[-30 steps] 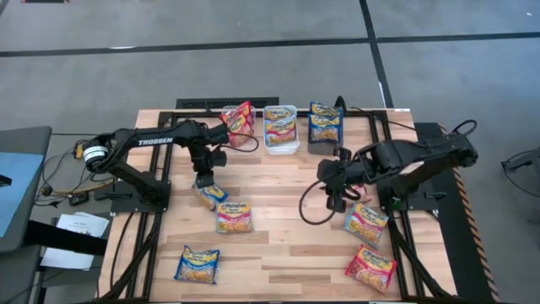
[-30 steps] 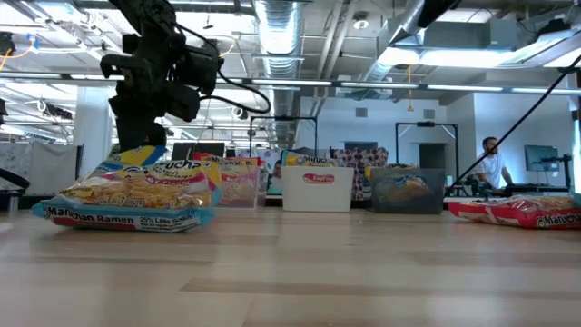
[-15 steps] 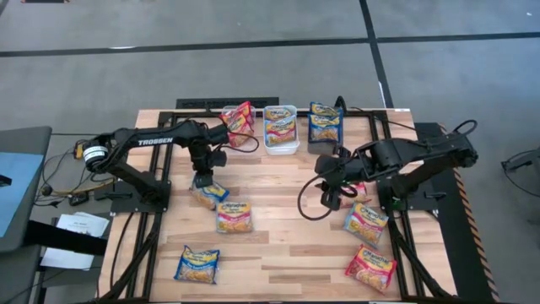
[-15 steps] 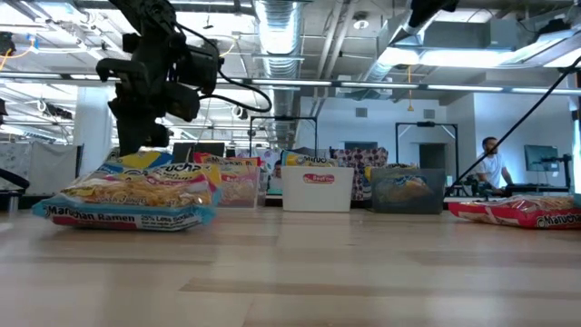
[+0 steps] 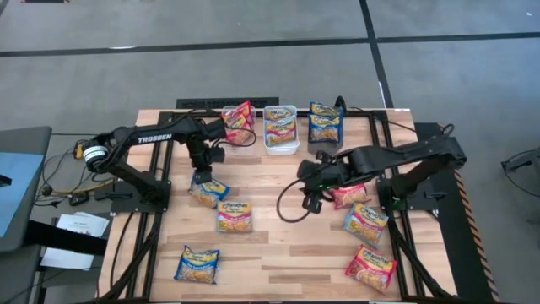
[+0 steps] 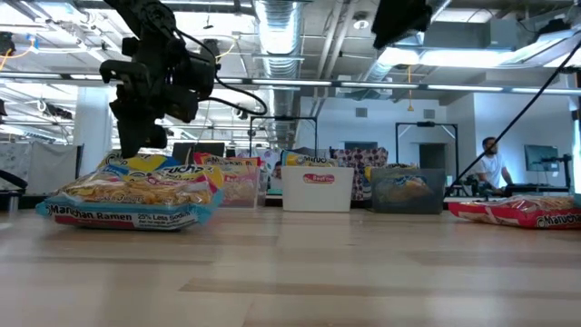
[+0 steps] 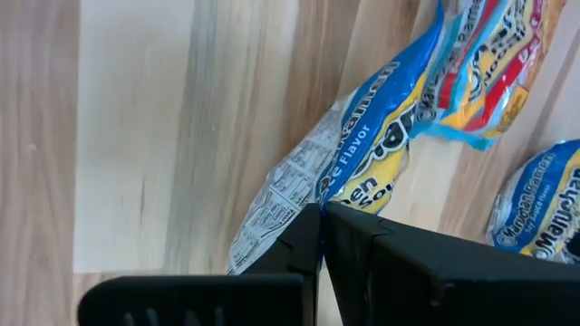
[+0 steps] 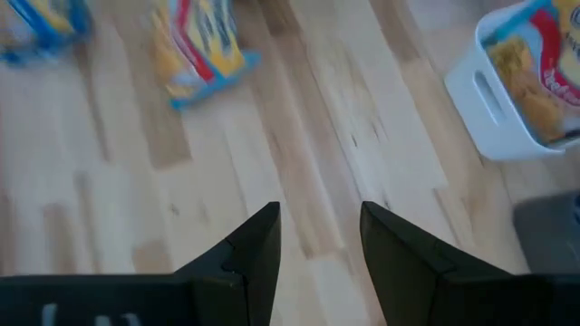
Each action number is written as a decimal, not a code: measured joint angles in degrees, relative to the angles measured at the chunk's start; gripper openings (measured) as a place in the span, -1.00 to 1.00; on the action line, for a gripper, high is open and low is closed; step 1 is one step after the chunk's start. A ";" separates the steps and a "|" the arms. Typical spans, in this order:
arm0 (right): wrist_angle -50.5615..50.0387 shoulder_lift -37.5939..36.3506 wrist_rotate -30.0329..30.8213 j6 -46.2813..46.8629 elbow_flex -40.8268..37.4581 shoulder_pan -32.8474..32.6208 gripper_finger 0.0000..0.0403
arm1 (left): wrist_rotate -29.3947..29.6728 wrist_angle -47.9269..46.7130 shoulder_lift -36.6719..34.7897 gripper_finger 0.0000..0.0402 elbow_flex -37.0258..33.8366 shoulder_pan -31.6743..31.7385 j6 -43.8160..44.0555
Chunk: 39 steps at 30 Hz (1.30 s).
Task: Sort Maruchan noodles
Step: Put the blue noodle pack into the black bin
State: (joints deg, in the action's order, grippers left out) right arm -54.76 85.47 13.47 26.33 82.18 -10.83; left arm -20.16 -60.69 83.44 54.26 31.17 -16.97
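I have the left claw (image 5: 202, 176) pinched tight on the edge of a blue and yellow noodle packet (image 5: 206, 192) near the left middle of the wooden surface (image 5: 278, 253); from the left wrist view its fingers (image 7: 299, 244) meet on the wrapper, and the packet (image 7: 362, 172) sags down to the boards. My right claw (image 5: 309, 199) hangs over the centre of the surface with its fingers (image 8: 258, 244) spread apart and nothing between them. At the far edge sit three bins, a clear one (image 5: 245, 139), a white one (image 5: 282, 145) and a dark one (image 5: 321, 143), each with packets inside. Loose packets lie around: a pink one (image 5: 234, 217) just beside the held packet, a blue one (image 5: 197, 264) toward the near left, and three more on the right side (image 5: 364, 224).
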 joint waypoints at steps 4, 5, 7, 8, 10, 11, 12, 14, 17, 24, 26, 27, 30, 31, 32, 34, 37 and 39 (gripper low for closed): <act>2.80 2.64 -0.02 -1.24 -0.12 0.56 -0.13 | -0.95 1.07 0.00 -1.00 0.00 0.35 -1.20; 2.82 2.99 -0.02 -1.33 -0.12 0.76 -0.13 | -1.06 1.12 0.00 -1.00 0.00 0.34 -1.21; 3.11 3.66 -0.04 -1.32 -0.07 1.08 -0.13 | -1.18 1.01 0.00 -1.00 0.00 0.33 -0.80; 2.77 3.94 -0.06 -1.32 -0.07 1.29 -0.13 | -1.19 1.06 0.02 -1.00 0.00 0.33 -0.55; 2.75 3.96 -0.08 -1.32 -0.08 1.36 -0.13 | -1.01 1.12 0.00 -1.00 0.00 0.33 0.70; 2.75 3.92 -0.08 -1.32 -0.07 1.36 -0.13 | -0.52 1.14 0.00 -1.00 0.00 0.33 1.73; 2.70 3.92 -0.08 -1.32 -0.07 1.35 -0.13 | 0.34 1.20 0.00 -1.00 0.00 0.33 2.92; 2.55 3.79 -0.10 -1.32 -0.07 1.34 -0.13 | 1.19 1.15 0.00 -1.00 0.00 0.33 4.22; 2.52 3.26 -0.10 -1.32 -0.05 1.27 -0.13 | -1.33 1.20 0.00 -0.98 0.00 0.33 4.21; 0.84 3.30 -0.68 -1.34 -0.07 0.68 -0.13 | -4.68 1.30 0.02 -0.69 0.00 0.33 4.54; 0.97 3.30 -1.39 -1.35 -0.07 0.68 -0.13 | -4.63 1.74 0.02 -0.57 0.00 0.30 2.49; 0.98 3.30 -1.39 -1.34 -0.07 0.68 -0.13 | -4.49 1.94 0.02 -0.52 0.00 0.20 0.32; 0.97 3.32 -1.41 -1.34 -0.07 0.68 -0.13 | -1.59 2.07 0.02 -0.37 -0.04 -0.49 -6.76; 0.98 3.30 -1.41 -1.34 -0.07 0.70 -0.13 | -0.46 2.52 0.02 -0.34 -0.04 -0.78 -8.73; 0.98 3.31 -1.44 -1.34 -0.07 0.70 -0.13 | 0.62 3.32 0.02 -0.31 -0.04 -0.95 -10.10; 0.98 3.32 -1.50 -1.32 -0.07 0.68 -0.13 | 2.02 4.77 0.04 -0.27 -0.04 -1.18 -11.51; 1.00 3.32 -1.83 -1.30 -0.07 0.68 -0.13 | 2.15 6.77 0.04 -0.25 -0.04 -1.20 -12.38; 1.00 3.33 -1.83 -1.31 -0.07 0.68 -0.13 | 2.61 8.06 0.04 -0.25 -0.04 -1.19 -12.36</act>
State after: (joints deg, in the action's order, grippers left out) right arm -53.76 88.79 11.64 25.03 82.11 -10.15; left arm -17.55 -52.63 83.48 54.22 29.99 -29.33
